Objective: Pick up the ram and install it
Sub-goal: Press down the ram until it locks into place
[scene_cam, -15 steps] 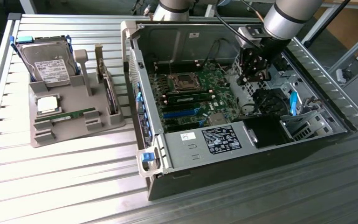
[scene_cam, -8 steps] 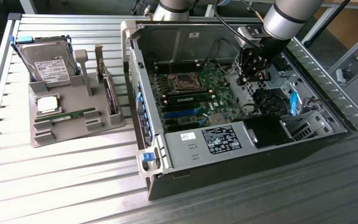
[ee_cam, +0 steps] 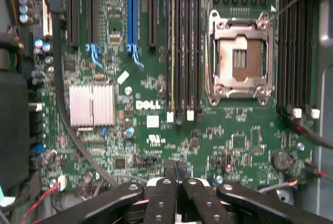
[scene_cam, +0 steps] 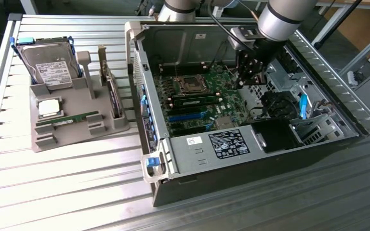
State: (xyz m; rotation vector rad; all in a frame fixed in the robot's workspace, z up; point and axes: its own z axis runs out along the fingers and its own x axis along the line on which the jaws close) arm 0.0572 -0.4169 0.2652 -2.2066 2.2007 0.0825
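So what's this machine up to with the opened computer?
A robot arm is working over an open computer case. Its gripper is shut with nothing between the fingers, hanging above the green motherboard near the empty processor socket. A ram stick lies in the grey parts tray beside the case, along with a hard drive. One stick already sits in the board.

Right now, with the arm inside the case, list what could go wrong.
1. The gripper is shut and hangs over the motherboard; a careless descent could strike the open CPU socket or the heatsink.
2. Loose cables cross the board near the gripper and might snag.
3. One ram stick lies on the grey tray outside the case, apart from the gripper.
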